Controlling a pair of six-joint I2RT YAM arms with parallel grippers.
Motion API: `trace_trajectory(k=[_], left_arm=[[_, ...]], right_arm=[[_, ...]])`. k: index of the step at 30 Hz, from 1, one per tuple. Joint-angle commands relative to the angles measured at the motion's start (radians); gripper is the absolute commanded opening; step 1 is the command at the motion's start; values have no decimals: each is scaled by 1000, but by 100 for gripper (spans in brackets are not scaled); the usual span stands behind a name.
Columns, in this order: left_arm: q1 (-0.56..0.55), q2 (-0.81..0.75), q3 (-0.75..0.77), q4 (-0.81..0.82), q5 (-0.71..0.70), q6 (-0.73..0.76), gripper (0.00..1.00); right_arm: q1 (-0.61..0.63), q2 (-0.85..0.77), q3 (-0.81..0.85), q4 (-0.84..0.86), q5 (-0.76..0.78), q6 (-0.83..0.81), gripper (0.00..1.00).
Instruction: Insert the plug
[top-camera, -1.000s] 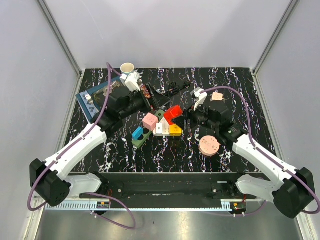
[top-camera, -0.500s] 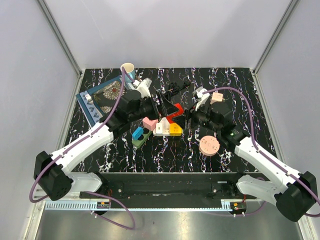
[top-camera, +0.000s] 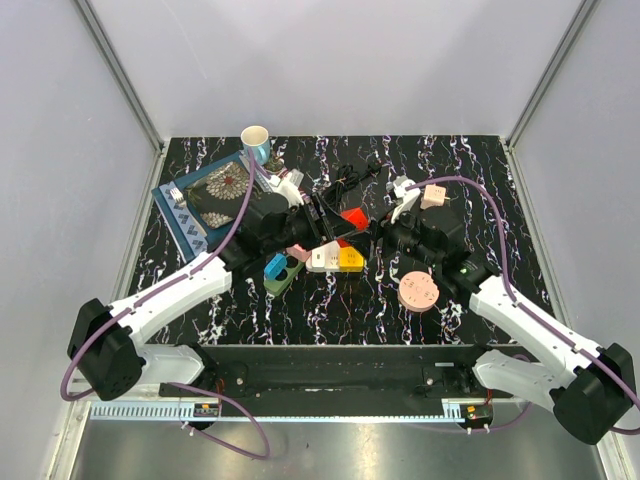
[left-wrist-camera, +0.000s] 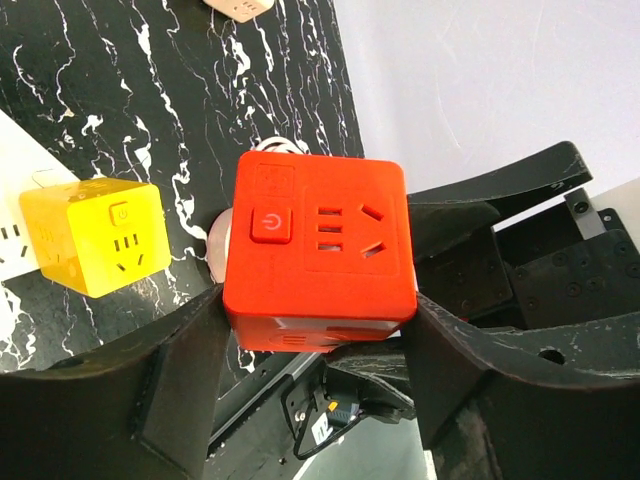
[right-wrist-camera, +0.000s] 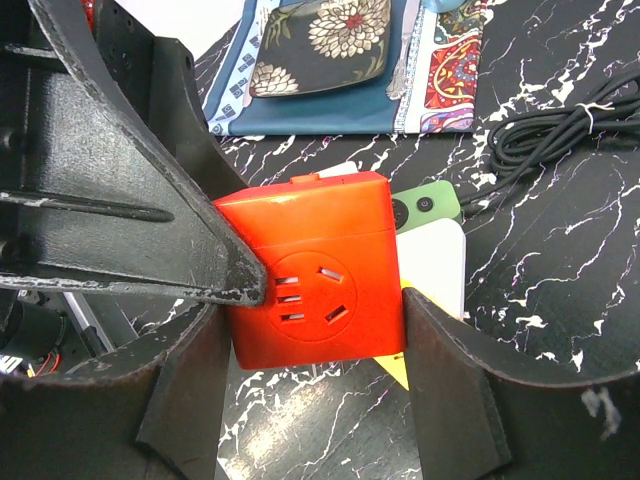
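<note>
The left gripper (left-wrist-camera: 318, 318) is flanking a red cube-shaped plastic socket block (left-wrist-camera: 318, 235). Its black fingers (left-wrist-camera: 185, 375) are lying right against the block's lower sides, though I can't tell if they are truly gripping. The block's power button and socket holes are facing the camera. A yellow plastic socket cube (left-wrist-camera: 95, 235) is sitting to its left on the black, white-veined marble tabletop (left-wrist-camera: 150, 90).

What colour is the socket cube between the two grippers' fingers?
The socket cube is bright red all over; the left wrist view shows it best.

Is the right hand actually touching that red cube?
Touching. The right wrist view shows the red cube wedged between both fingers of the right hand, no gap either side.
</note>
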Motion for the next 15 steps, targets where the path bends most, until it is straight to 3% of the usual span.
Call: trace_trajectory(k=[1, 5, 9, 10, 12, 13, 15], left_arm=[[-9, -8, -3, 102, 9, -25, 68], [-10, -6, -23, 153, 20, -19, 55], [-10, -18, -31, 190, 8, 36, 34], [-10, -21, -29, 193, 6, 85, 25], [-10, -29, -23, 191, -1, 145, 19], [-10, -31, -20, 187, -4, 218, 14], [-9, -43, -6, 161, -23, 298, 5]], right_arm=[[9, -27, -2, 120, 35, 23, 28], [12, -16, 4, 116, 17, 17, 29], [10, -10, 13, 86, -8, 23, 38], [12, -12, 12, 79, -12, 23, 47], [10, -19, 22, 36, -3, 26, 61], [12, -22, 25, -4, 6, 38, 75], [12, -35, 45, -53, 18, 49, 85]])
